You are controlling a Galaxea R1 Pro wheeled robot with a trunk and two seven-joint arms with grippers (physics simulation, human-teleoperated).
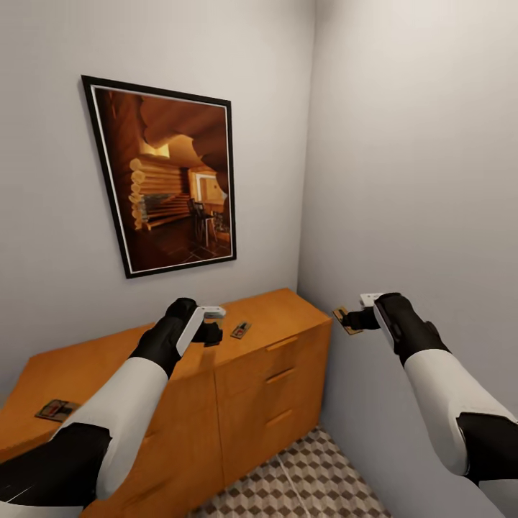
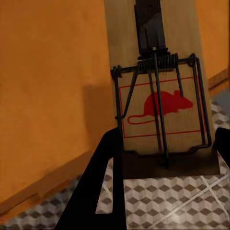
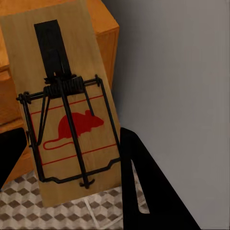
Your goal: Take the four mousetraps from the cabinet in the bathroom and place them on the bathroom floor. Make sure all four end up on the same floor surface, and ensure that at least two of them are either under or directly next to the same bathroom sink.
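The orange-brown cabinet stands in a wall corner. My left gripper hovers over its top, shut on a mousetrap. In the left wrist view that mousetrap is a wooden board with a red mouse print, clamped between my fingers. My right gripper is off the cabinet's right end, shut on a second mousetrap. A third mousetrap lies on the cabinet top at far left. The cube-patterned bathroom floor shows below. The sink is out of view.
A framed picture of a log interior hangs above the cabinet. The grey right wall runs close beside my right gripper. No strip of floor shows between the cabinet's end and that wall.
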